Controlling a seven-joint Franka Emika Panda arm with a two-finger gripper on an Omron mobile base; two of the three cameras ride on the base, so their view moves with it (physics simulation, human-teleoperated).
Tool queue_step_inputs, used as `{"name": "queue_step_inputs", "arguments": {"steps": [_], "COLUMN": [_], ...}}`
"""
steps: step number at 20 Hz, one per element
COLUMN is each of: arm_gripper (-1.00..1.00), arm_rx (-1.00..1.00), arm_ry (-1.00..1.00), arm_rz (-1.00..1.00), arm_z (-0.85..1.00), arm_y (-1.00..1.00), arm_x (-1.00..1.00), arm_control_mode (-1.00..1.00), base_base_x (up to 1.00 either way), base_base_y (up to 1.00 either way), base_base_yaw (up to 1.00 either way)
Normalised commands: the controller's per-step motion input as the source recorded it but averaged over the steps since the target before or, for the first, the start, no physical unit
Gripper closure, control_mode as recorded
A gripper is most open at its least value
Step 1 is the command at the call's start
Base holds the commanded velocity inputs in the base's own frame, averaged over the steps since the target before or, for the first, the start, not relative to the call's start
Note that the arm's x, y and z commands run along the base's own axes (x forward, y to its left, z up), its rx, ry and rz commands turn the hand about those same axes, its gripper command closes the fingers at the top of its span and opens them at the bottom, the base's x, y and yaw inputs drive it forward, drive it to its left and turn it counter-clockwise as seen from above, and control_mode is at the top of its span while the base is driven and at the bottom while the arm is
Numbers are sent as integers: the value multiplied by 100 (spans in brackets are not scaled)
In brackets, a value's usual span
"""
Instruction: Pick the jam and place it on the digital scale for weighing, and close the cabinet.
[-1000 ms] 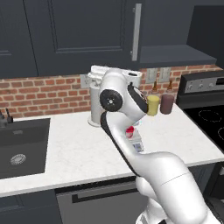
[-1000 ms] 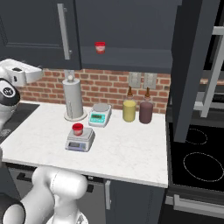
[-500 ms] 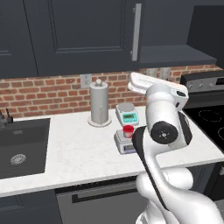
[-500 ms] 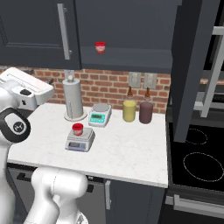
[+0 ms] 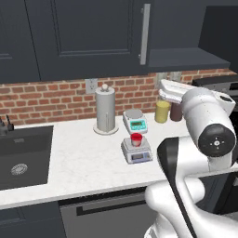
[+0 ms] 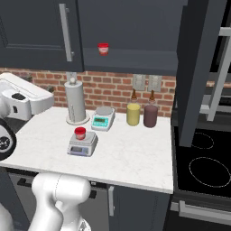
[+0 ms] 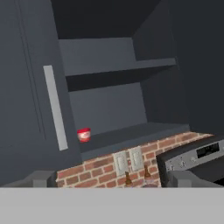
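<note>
On the tabletop (image 5: pixel 83 158) in the left base view, the jam (image 5: pixel 136 139) sits on the digital scale (image 5: pixel 137 151). Right base view: one cabinet (image 6: pixel 135 40) door hangs open (twin jar (image 6: pixel 103 48) inside). Hand view: jaws spread wide, holding nothing.

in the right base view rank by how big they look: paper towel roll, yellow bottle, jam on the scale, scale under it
1. paper towel roll
2. digital scale, nearer the camera
3. yellow bottle
4. jam, clearly smallest
</note>
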Motion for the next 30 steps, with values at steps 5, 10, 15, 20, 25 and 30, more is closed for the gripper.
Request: {"name": "queue_step_inputs", "arguments": {"steps": [5, 10, 15, 20, 25, 30], "arm_gripper": [-100, -100, -100, -100, -100, -100], "arm_rx": [-7, -12, -9, -6, 0, -2], "arm_ry": [0, 0, -2, -4, -4, -18], "arm_rz": [0, 1, 5, 15, 5, 3], "arm_z": [-30, -66, -43, -41, -3, -45], "arm_y": [-6, -16, -10, -42, -22, -6], "arm_x": [-65, -75, -35, -11, 0, 5], "arm_control_mode": [-100, -100, -100, -100, -100, -100], "base_base_x": [0, 0, 0, 0, 0, 0], "base_base_y": [0, 0, 0, 0, 0, 0], "base_base_yaw": [0, 0, 0, 0, 0, 0]}}
